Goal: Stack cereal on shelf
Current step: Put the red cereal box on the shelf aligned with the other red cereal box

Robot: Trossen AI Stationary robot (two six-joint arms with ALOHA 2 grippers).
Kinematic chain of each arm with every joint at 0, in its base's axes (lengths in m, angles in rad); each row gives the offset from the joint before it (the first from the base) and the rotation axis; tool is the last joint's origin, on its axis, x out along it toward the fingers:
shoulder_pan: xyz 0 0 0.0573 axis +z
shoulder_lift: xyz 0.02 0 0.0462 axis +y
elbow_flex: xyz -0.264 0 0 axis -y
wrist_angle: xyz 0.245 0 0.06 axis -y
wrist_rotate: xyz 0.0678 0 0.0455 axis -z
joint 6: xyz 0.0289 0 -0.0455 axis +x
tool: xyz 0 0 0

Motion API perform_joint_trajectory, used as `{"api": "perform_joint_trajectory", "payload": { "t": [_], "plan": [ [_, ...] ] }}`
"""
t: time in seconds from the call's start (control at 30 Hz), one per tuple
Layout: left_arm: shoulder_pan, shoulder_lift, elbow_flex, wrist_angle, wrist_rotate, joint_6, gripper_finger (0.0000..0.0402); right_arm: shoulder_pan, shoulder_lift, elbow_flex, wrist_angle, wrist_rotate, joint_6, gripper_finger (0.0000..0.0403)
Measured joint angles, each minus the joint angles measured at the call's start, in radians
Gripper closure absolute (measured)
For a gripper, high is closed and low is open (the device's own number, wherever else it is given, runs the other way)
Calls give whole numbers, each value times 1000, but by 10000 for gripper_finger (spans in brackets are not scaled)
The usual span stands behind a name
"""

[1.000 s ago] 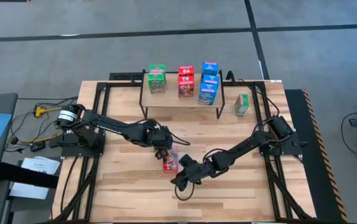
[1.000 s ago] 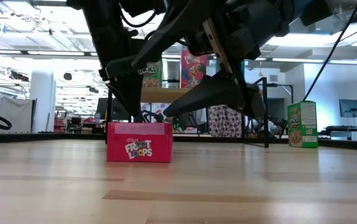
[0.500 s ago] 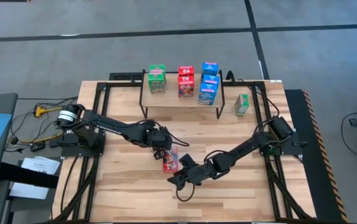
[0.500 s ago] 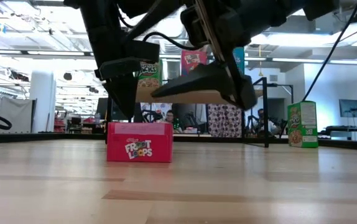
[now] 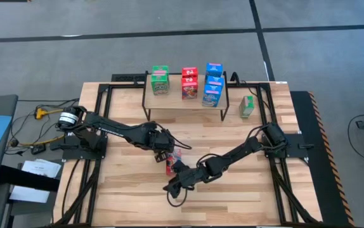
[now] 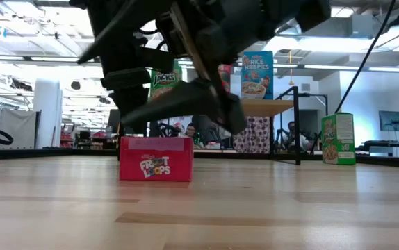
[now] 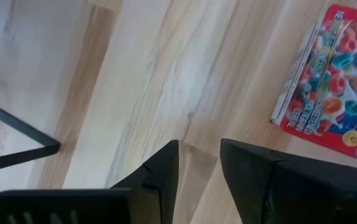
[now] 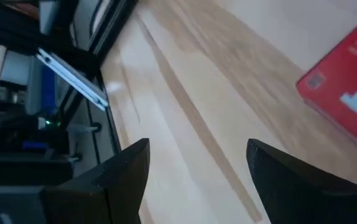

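A: Red was the box in play: 1 red cereal box (image 5: pixel 173 161) lay flat on its back on the bench (image 5: pixel 125 196), near the middle and well apart from the shelf (image 5: pixel 185 103).

B: And the rest of the cereal?

A: On the shelf I counted 2 green boxes (image 5: pixel 160 80), 2 red boxes (image 5: pixel 189 83) and 3 blue boxes (image 5: pixel 212 84). 1 more green box (image 5: pixel 247 106) stood upright on the bench just beside the shelf's right end.

B: Where were the arms?

A: Both hung over the flat red box. The left pincer (image 5: pixel 163 152) sat just behind it, fingers partly open and holding nothing; its wrist view showed bare wood between the tips and the box off to one side. The right pincer (image 5: pixel 175 184) was on the near side, fingers spread wide and released, the box at the edge of its wrist view and not between them.

B: What could go wrong from there?

A: Crowding, I judged. 2 arms that close over 1 small box could knock together. A box lying flat gives little to grip, so the right fingers could nudge or skid it across the smooth wood instead of closing on it. Later, setting it on the red stack could topple boxes already there, since the stacks stood close together.
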Motion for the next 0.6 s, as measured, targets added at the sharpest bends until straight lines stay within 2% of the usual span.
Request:
{"api": "perform_joint_trajectory", "payload": {
  "t": [0.13, 0.3, 0.6],
  "plan": [
    [0, 0, 0, 16, 2, 59, 294, 8, 1, -2, -76, 7, 46, 113],
    [0, 0, 0, 74, 65, 145, 294, 11, 1, -2, -97, 25, 51, 113],
    [15, 9, 0, 110, 106, 234, 294, 5, 1, -2, -141, 31, 69, 113]
  ]
}}
